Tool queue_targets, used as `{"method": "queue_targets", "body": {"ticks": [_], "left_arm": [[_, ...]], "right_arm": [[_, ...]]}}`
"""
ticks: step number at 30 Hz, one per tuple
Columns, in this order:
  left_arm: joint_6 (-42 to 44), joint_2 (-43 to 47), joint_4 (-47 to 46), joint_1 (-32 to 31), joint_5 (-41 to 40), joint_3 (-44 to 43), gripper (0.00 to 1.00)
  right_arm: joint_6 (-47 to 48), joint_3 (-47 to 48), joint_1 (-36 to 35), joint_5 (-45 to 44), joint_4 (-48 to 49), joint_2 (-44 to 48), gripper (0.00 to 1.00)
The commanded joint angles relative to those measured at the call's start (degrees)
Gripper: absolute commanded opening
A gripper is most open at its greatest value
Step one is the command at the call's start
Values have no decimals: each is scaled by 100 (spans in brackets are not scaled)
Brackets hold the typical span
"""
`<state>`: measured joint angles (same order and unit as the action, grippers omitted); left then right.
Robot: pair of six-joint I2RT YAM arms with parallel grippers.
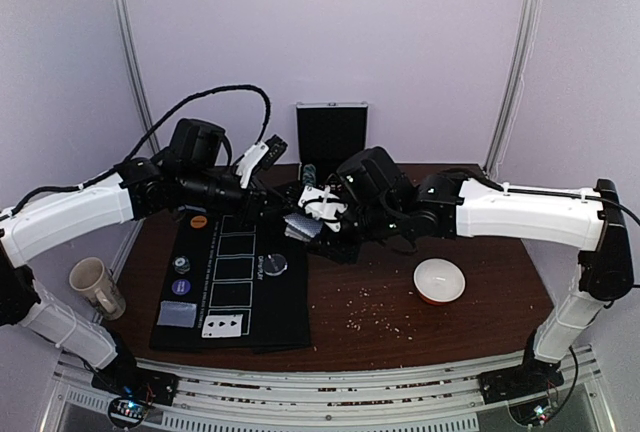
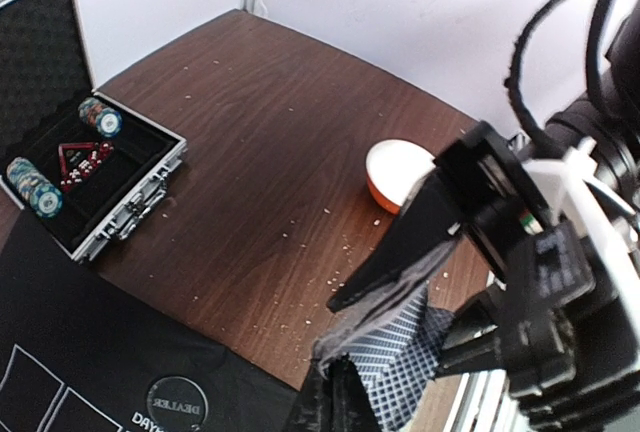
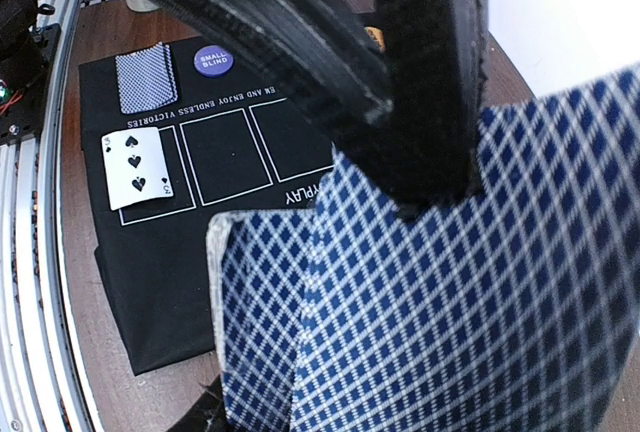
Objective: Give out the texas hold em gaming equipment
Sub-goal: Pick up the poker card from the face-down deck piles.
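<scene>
My right gripper (image 1: 322,224) holds a deck of blue-diamond-backed playing cards (image 1: 300,224) above the mat's right edge; it is shut on that deck (image 3: 400,332), its black fingers (image 3: 430,102) pressing the pattern. My left gripper (image 2: 345,382) meets the deck (image 2: 405,352) from the left, jaws pinched together on the corner of the top card (image 2: 370,327), which lifts off the pack. On the black mat (image 1: 285,322) lie a face-up three of spades (image 1: 222,325), a face-down card (image 1: 177,314), a purple small-blind button (image 3: 213,60), a dealer button (image 1: 276,264) and an orange chip (image 1: 198,220).
An open metal case (image 2: 130,207) with chip stacks and dice sits at the back of the table, its lid (image 1: 331,132) upright. A white bowl with a red outside (image 1: 439,280) stands right of centre, a beige mug (image 1: 96,286) off the left edge. Crumbs dot the wood.
</scene>
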<state>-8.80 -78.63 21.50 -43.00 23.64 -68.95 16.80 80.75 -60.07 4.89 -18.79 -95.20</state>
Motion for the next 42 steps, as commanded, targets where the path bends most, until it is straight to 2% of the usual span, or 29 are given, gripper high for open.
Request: {"method": "queue_targets", "body": {"ticks": [1,10,14,23,27,30,32,37,42], "left_arm": [[143,173,-48,54,255,116,0],[186,504,389,57,-178,124,0],[197,693,549,138,-90,114,0],[-215,1059,1738,819,-521,-91,0],[-579,874,3006,1116,-1598,-434,0],[-1029,328,4028,1128,-2888,-598,0],[-1244,-69,4547,1129,-3398,-603,0],[-1469,-471,4801,1079,-3988,-550,0],[-1767,-927,5035,682,-4640,-552,0]], "right_arm": [[128,34,-62,-16,94,54,49],[114,-77,7,-217,92,80,49],[47,-135,123,-273,91,84,48],[-132,-320,428,-413,116,125,48],[-142,-347,465,-488,71,115,48],[-142,-366,462,-465,92,119,48],[-142,-351,468,-445,101,117,48],[-159,-400,462,-395,114,174,48],[-167,-445,469,-336,129,202,48]]}}
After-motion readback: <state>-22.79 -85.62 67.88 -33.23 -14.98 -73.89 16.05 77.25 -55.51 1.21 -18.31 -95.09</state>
